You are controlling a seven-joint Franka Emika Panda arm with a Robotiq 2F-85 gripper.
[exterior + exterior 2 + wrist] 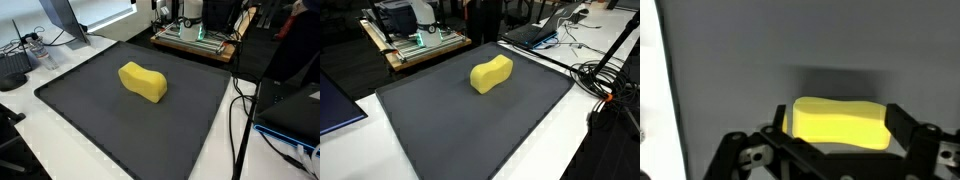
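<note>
Dark mat (90,125) covers most of the white desk (45,75), with cables (240,110) trailing along one edge. A yellow sponge (143,82) lies on the mat near its middle, as both exterior views show. In the wrist view my fingers (902,123) stand wide apart, the sponge (838,123) between them, and grip nothing.

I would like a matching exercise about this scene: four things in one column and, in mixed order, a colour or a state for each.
Things:
1. sponge
2. mat
3. table
4. jaws, seen in the wrist view

Colour or state:
a. white
b. open
c. yellow
d. dark grey

Pairs: 1-c, 2-d, 3-a, 4-b
</note>
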